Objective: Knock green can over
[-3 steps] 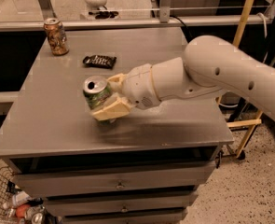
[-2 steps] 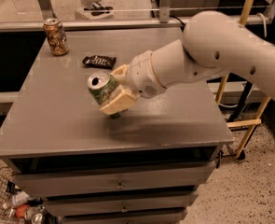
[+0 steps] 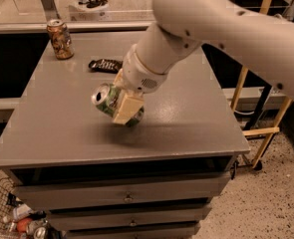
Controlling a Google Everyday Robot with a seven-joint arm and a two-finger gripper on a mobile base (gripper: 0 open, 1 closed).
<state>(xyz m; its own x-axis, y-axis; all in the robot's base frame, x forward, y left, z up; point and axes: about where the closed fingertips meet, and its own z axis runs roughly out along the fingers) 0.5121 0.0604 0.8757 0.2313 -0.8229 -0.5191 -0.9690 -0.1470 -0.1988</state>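
Note:
The green can (image 3: 106, 99) is tilted far over to the left above the middle of the grey table (image 3: 52, 128), its silver top facing left. My gripper (image 3: 122, 106) comes down from the upper right and is shut on the green can, with a cream finger (image 3: 126, 108) across its side. The can's lower end is at or just above the tabletop; I cannot tell if it touches.
An orange-brown patterned can (image 3: 60, 39) stands upright at the table's back left corner. A dark snack packet (image 3: 105, 64) lies behind the gripper. Drawers sit under the tabletop. A wire basket with bottles (image 3: 17, 218) is on the floor at the lower left.
The arm has swung up and rotated, and the green can in the gripper has tipped further toward horizontal, its top turning to the left.

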